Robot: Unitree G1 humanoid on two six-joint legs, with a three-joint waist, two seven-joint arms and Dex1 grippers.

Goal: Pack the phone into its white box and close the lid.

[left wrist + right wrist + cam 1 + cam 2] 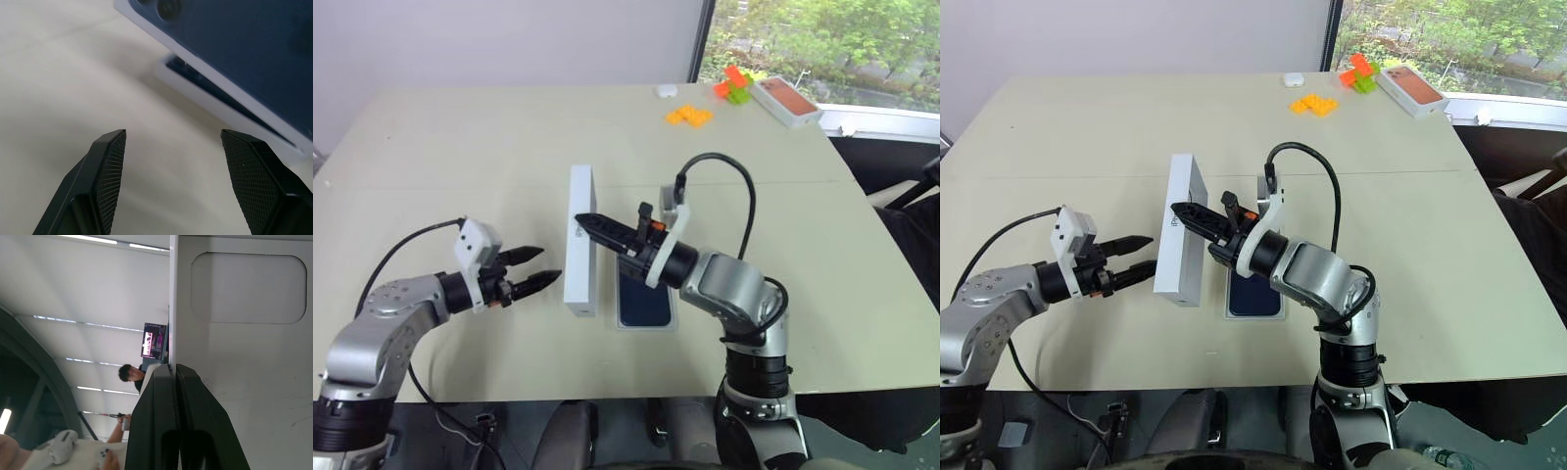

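Observation:
The lid (579, 240) is held on its long edge above the table. Its printed blue top (234, 49) faces my left gripper, and its plain white inside (244, 357) faces my right. My right gripper (582, 219) is shut on the lid's upper wall, its fingertips (171, 377) pinched at the rim. The phone (641, 302) lies dark and flat in the white box (616, 324), just right of the lid and partly under my right arm. My left gripper (536, 268) hovers open just left of the lid with nothing between its fingers (110, 161).
At the far right of the table lie a white box with an orange-red picture (786, 100), orange bricks (689, 116), an orange and green block (734, 86) and a small white object (667, 91). A person (129, 374) shows in the background of the right wrist view.

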